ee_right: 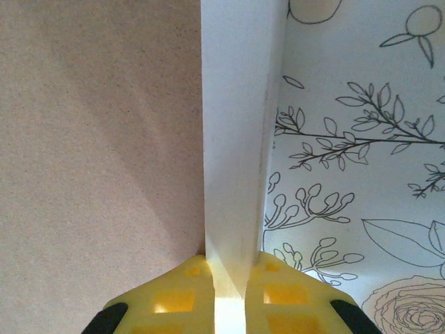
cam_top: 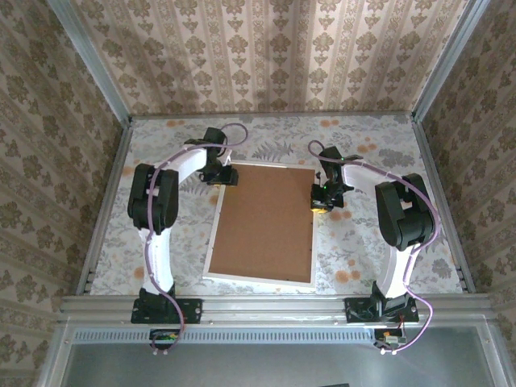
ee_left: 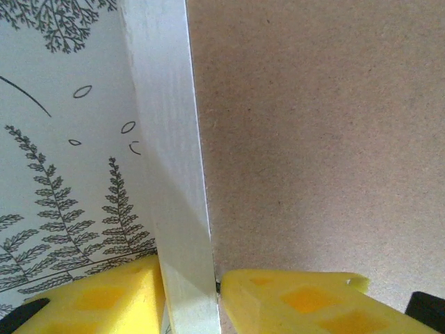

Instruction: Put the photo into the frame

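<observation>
The white frame (cam_top: 216,234) lies flat in the middle of the table, with a plain brown board (cam_top: 266,222) filling its back. The photo is hidden. My left gripper (cam_top: 226,176) is at the frame's far left corner. In the left wrist view its yellow pads (ee_left: 118,296) straddle the white frame rim (ee_left: 167,139), and a thin gap shows between the right pad and the rim, so the gripper (ee_left: 191,278) is open. My right gripper (cam_top: 320,200) is at the frame's right side. It (ee_right: 235,268) is shut on the white frame rim (ee_right: 240,125), beside the brown board (ee_right: 97,139).
The table (cam_top: 363,258) is covered by a pale cloth printed with leaves and flowers. Patterned walls and metal rails (cam_top: 105,201) close it in on the left, right and back. The arm bases stand on the near rail.
</observation>
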Available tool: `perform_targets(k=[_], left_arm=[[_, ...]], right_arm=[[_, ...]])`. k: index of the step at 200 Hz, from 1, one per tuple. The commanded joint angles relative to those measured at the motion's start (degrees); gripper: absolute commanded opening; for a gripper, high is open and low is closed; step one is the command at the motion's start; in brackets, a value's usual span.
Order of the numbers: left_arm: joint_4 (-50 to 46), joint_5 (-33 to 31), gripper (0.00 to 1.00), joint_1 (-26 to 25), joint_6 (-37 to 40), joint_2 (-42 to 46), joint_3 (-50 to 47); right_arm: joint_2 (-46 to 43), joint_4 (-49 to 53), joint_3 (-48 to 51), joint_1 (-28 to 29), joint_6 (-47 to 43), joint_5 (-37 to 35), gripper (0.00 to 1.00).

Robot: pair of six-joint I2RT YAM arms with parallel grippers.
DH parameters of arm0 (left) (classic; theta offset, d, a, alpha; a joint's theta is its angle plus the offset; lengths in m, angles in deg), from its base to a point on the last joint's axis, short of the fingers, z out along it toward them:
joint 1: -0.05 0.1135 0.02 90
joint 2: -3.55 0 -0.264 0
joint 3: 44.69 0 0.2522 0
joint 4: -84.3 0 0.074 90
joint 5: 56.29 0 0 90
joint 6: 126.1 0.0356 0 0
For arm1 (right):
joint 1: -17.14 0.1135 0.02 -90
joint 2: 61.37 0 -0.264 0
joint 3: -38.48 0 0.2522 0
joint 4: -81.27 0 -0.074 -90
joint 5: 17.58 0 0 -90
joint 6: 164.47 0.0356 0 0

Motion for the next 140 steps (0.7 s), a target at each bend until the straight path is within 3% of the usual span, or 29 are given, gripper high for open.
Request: perform_targets(k=[1,49,89,117,140], left_arm=[[-3.8,3.95,0.52,-4.95,2.21,-4.08,0.8],[-7.85,-1.5,0.51,-5.17,3.82,-6.56,2.61],[-12.01,-6.81,0.51,-8.96,4.77,-8.52,6.87],[-8.15,-7.28,0.51,-7.26,2.27,-2.96,4.58],[-3.2,-4.07,0.52,-3.63,-0.44,3.59,0.1]], right_arm=[[3.33,-2.29,0.04,2.16,-0.74,0.95,0.13],[3.23,-2.28,-0.14,2.25,-0.66,1.04,0.13],[3.3,-1.89,-0.4,2.25,-0.79,0.73,0.13],[2.82,-1.12,0.04,2.06,-1.09,-1.24,0.13],[2.55,-1.2,0.82,1.6,-0.76,-1.95,0.12]])
